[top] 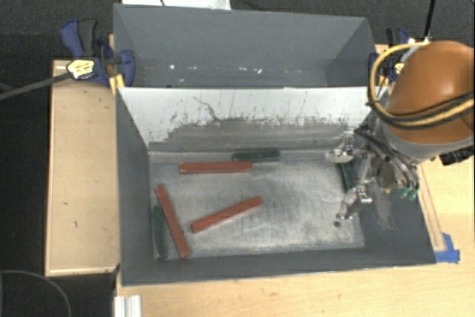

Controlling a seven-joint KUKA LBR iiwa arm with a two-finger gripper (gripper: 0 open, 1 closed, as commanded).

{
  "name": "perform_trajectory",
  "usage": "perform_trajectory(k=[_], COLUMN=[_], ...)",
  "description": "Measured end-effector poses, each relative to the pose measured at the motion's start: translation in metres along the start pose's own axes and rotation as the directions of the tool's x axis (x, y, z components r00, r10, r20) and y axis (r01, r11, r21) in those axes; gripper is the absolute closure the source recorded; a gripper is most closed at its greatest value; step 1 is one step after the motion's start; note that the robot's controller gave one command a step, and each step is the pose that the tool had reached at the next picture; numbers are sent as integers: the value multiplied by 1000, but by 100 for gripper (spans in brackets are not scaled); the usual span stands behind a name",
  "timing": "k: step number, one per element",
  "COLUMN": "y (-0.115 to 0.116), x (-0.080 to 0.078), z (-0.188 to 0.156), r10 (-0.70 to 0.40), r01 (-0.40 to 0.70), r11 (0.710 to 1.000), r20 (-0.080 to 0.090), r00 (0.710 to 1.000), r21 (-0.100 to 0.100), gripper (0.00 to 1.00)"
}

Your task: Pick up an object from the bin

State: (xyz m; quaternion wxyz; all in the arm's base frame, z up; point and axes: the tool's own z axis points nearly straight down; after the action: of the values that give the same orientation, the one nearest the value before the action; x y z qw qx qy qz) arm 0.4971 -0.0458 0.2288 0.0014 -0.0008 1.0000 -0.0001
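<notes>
My gripper (pixel 342 185) is low at the bin's right side, open, its fingertips (pixel 339 154) spread wide apart. A short dark green bar (pixel 346 175) lies on the floor by the right wall, in the gap between the two fingertips. I cannot tell whether either finger touches it. The nearest other thing is a red-brown bar (pixel 226 214), lying slanted in the middle of the floor, well to the gripper's left.
Along the back wall lie a red-brown bar (pixel 215 168) and a dark green bar (pixel 256 156), end to end. At the left wall a red-brown bar (pixel 171 220) rests slanted against a dark green bar (pixel 157 228). The arm's orange cover hangs over the bin's right rim.
</notes>
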Motion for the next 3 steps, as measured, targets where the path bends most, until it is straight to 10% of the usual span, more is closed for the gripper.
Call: perform_trajectory(k=[2, 3], y=[83, 94], x=[5, -71], z=[99, 154], r10=[67, -96], r01=[-67, 96], r11=[998, 995], r20=[0, 8], r00=[998, 995], r21=[-1, -1], gripper=[0, 100])
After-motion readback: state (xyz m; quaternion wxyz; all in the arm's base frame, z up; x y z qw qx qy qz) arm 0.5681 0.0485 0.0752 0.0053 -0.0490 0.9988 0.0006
